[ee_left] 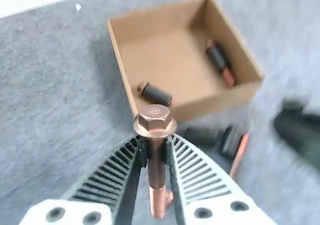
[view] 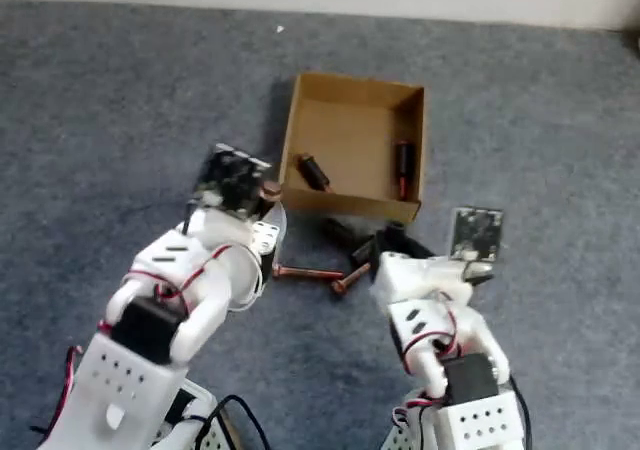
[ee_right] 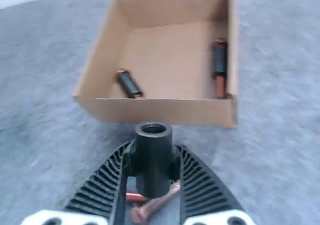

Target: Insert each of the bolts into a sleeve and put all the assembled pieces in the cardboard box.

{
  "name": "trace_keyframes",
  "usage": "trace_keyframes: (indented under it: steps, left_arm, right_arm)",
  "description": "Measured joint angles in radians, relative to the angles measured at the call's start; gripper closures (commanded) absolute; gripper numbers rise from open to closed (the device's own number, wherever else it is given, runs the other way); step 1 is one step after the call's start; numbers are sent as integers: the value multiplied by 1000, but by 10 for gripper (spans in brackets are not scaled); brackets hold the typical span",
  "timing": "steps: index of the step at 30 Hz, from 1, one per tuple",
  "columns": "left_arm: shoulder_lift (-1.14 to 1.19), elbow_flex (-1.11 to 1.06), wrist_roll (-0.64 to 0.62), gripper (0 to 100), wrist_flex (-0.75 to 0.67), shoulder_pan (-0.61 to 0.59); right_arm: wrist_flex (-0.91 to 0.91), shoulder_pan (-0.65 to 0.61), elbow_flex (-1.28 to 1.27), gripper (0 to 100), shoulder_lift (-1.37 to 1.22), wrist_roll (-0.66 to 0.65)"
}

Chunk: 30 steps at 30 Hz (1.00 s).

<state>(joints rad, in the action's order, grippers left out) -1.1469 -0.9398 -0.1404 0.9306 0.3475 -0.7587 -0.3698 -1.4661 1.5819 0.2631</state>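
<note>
My left gripper (ee_left: 156, 142) is shut on a copper bolt (ee_left: 156, 157), held head-up just short of the cardboard box (ee_left: 216, 101); from above, the left gripper (view: 267, 199) is beside the box's near left corner. My right gripper (ee_right: 153, 152) is shut on a black sleeve (ee_right: 152, 165), upright with its bore showing, in front of the box's near wall (ee_right: 155, 111). Two assembled pieces lie inside the box (view: 350, 206), one at the left (view: 313, 172), one along the right wall (view: 404, 165). Two loose bolts (view: 305, 272) (view: 350, 278) lie on the carpet between the arms.
A loose black sleeve (view: 340, 232) lies on the grey carpet by the box's front wall, close to the right gripper (view: 392, 242). Open carpet stretches to the left and right of the box and behind it.
</note>
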Motion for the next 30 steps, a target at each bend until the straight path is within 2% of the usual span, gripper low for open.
trace_keyframes:
  steps: [3,6,12,15,22,30]
  left_arm:
    - [-68,-21,-89,987,-41,2]
    - [-98,-21,-124,951,-68,-3]
    - [-107,-21,-204,950,-164,0]
    - [-107,-21,-236,950,-216,5]
    - [-107,-21,-250,951,-255,101]
    - [-107,-43,-250,951,-305,103]
  right_arm:
    - [61,-84,-74,994,51,-80]
    - [133,-141,-143,994,101,-144]
    - [252,-212,-206,994,218,-265]
    - [296,-221,-206,994,229,-282]
    - [334,-255,-207,994,230,-284]
    - [334,-302,-207,994,230,-284]
